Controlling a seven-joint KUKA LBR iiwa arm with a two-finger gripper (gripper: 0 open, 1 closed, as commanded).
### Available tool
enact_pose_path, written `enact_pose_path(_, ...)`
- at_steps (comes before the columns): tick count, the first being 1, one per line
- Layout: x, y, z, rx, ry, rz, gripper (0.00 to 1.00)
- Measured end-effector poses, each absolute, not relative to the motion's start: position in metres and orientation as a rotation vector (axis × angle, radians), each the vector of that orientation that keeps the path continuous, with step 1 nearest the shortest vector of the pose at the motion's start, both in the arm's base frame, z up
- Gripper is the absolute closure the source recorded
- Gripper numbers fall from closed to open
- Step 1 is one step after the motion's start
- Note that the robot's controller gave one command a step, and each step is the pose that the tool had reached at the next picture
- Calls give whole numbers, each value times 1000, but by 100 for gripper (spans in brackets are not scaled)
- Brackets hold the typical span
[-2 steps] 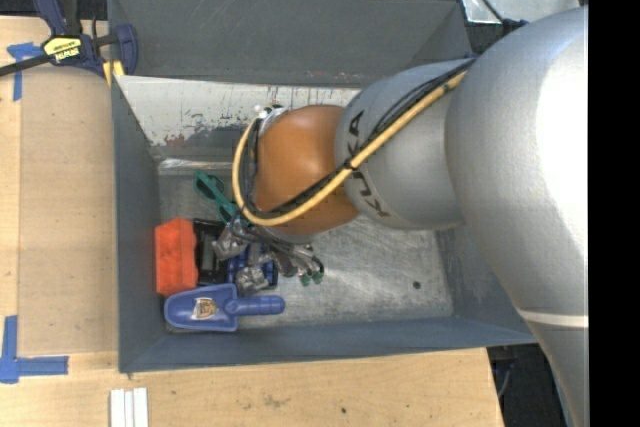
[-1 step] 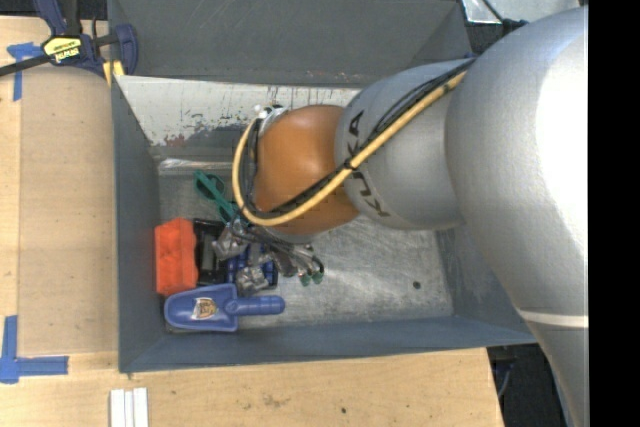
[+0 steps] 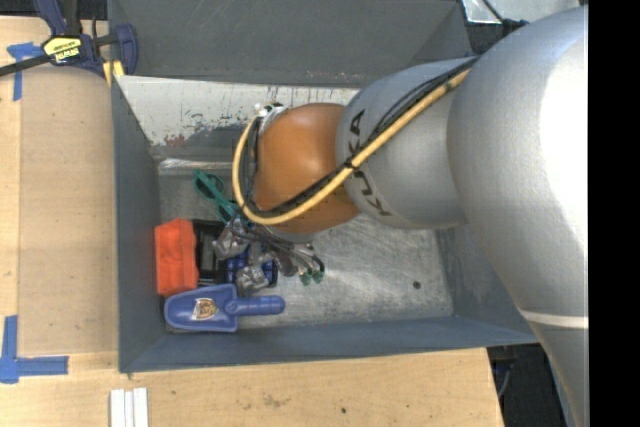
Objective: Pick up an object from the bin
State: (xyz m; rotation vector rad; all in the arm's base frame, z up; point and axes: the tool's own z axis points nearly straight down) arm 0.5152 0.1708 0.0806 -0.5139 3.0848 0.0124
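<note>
My gripper point(image 3: 258, 255) hangs low in the left half of the bin, just under the arm's orange cover. It is directly over a small blue thing point(image 3: 243, 272) on the floor, which it partly hides. An orange block point(image 3: 175, 256) lies just to its left, with a black thing point(image 3: 209, 250) between the two. A blue scoop-like thing with a round emblem point(image 3: 216, 308) lies in front of the gripper, near the bin's front wall. I see nothing held.
A green wiry thing point(image 3: 212, 186) lies behind the gripper, by the left rear of the floor. A small green-tipped piece point(image 3: 314, 273) sits to the gripper's right. The arm covers the bin's middle and right.
</note>
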Motion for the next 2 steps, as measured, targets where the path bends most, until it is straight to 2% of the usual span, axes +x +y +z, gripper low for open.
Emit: enact_pose_path(2,515,171,108,-517,3090,8,100)
